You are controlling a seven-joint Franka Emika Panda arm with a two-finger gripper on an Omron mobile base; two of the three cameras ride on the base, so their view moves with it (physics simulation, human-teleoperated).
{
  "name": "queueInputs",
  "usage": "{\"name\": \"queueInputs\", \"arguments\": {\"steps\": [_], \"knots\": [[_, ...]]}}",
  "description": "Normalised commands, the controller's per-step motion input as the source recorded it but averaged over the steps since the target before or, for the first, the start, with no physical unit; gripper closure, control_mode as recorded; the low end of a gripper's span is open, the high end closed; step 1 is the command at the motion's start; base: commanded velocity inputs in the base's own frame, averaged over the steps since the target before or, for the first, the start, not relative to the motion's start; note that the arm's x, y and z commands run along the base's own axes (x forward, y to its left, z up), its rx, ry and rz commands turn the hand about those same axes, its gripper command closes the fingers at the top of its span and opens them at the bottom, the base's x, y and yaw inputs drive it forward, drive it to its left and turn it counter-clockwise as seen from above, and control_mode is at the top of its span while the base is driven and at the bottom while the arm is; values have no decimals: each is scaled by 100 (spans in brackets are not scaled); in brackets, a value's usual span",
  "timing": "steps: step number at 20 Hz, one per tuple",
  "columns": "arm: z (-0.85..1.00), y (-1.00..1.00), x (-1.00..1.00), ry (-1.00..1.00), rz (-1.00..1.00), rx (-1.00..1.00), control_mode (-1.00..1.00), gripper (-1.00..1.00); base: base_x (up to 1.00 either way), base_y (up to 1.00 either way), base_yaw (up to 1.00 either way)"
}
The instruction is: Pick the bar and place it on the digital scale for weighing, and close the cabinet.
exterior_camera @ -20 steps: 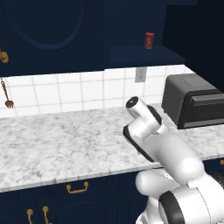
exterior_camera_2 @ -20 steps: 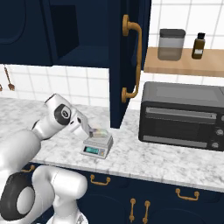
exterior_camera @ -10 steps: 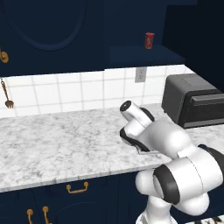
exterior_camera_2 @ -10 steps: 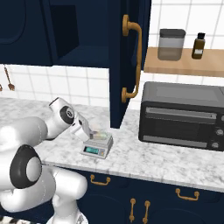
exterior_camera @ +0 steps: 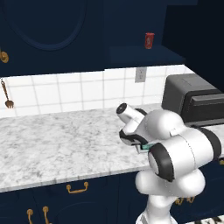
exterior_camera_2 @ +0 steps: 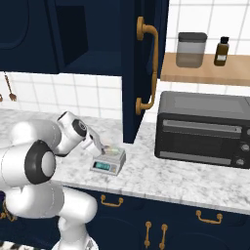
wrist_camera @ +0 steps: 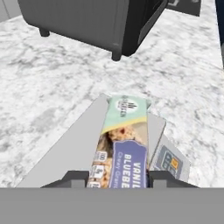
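Note:
The bar [wrist_camera: 122, 140], pale with a purple label, lies lengthwise on the top plate of the light-grey digital scale [wrist_camera: 70, 144]. My gripper [wrist_camera: 120, 178] is down over it, a dark fingertip [wrist_camera: 75, 177] pressed against each long side of the bar. In the right base view the gripper [exterior_camera_2: 103, 149] is at the scale [exterior_camera_2: 108, 165], whose teal display faces the counter front. The navy cabinet door [exterior_camera_2: 141, 68] with its brass handle [exterior_camera_2: 150, 68] stands open, swung out over the counter just right of the scale. The scale's teal edge [exterior_camera: 146, 146] peeks out behind my arm.
A dark toaster oven [exterior_camera_2: 202, 129] sits on the marble counter right of the scale. A red can [exterior_camera: 149, 40] stands on the shelf inside the open cabinet. A wooden shelf holds a jar [exterior_camera_2: 190, 49] and a brown bottle [exterior_camera_2: 221, 51]. Navy drawers run below the counter.
My elbow and forearm have swung back and folded closer to the base while the gripper has stayed at the scale with the bar. The cabinet door has not moved.

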Motion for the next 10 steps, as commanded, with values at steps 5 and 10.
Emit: {"name": "queueInputs", "arguments": {"steps": [5,10], "knots": [[-24,-2,6,0,2,0,-100,-100,0,0,0],[-6,-3,-42,-1,0,0,-100,-100,0,0,0]]}}
